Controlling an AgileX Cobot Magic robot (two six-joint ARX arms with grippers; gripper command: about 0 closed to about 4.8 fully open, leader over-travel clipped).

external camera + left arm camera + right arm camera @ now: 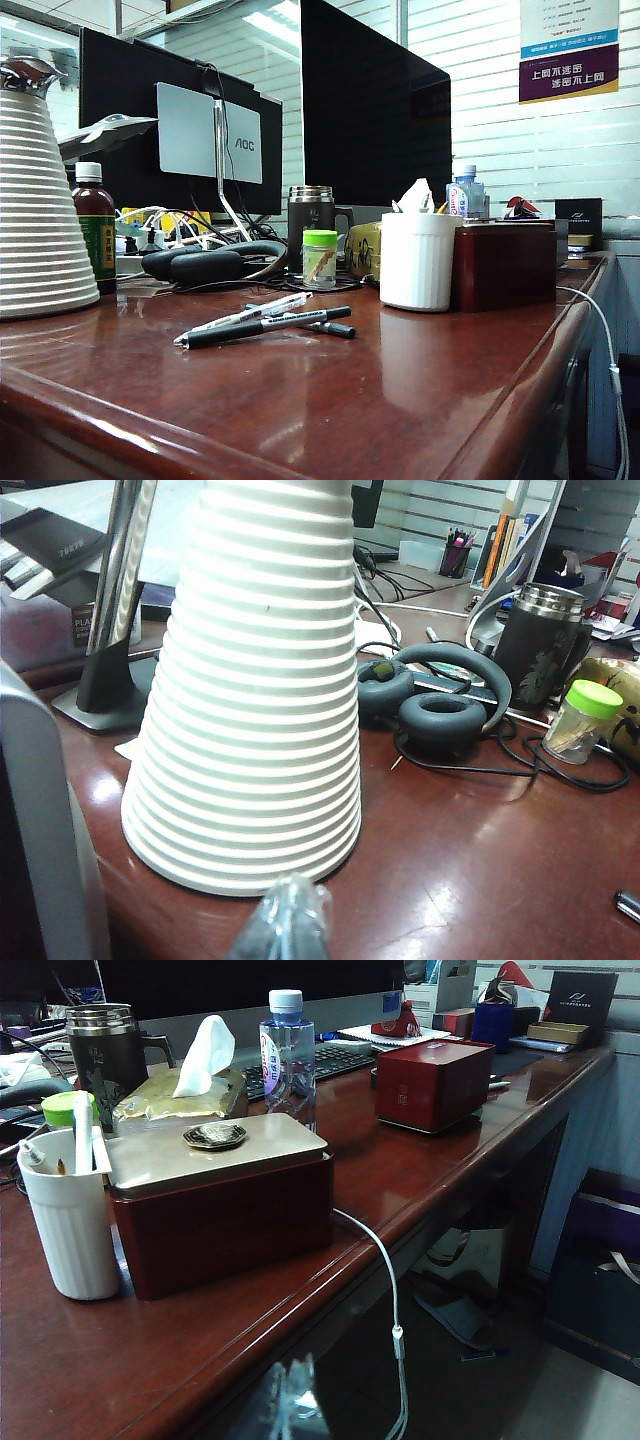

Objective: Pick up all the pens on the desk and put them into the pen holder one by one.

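Altogether three slim pens lie on the glossy reddish-brown wooden counter (400, 400), bunched near its middle in the exterior view: a black pen with a white label (262, 325) in front, a clear-and-white printed pen (245, 314) just behind it, and a thin dark pen (322, 325) crossing under them toward 3 o'clock. All three lie flat and overlap. One dark pen tip (628, 905) shows at the edge of the left wrist view.

One white ribbed plastic pen holder (417, 260) stands upright at about 2 o'clock from the pens, well apart from them, touching or just beside a dark red box with a pale lid (503, 265). In the right wrist view the holder (68, 1220) already carries a few small items. A second dark red box (432, 1082) sits farther along the counter.

One tall white ribbed cone (38, 215) stands at 9 o'clock. Behind the pens are one pair of dark headphones (205, 263), one steel-and-black mug (310, 225), one small jar with a green lid (320, 258), one brown bottle with a white cap (95, 240) and one clear water bottle (287, 1055).

The left pincer (285, 925) hangs low before the cone, clenched on nothing. The right pincer (290, 1405) sits at the counter's front edge, likewise clenched and empty.
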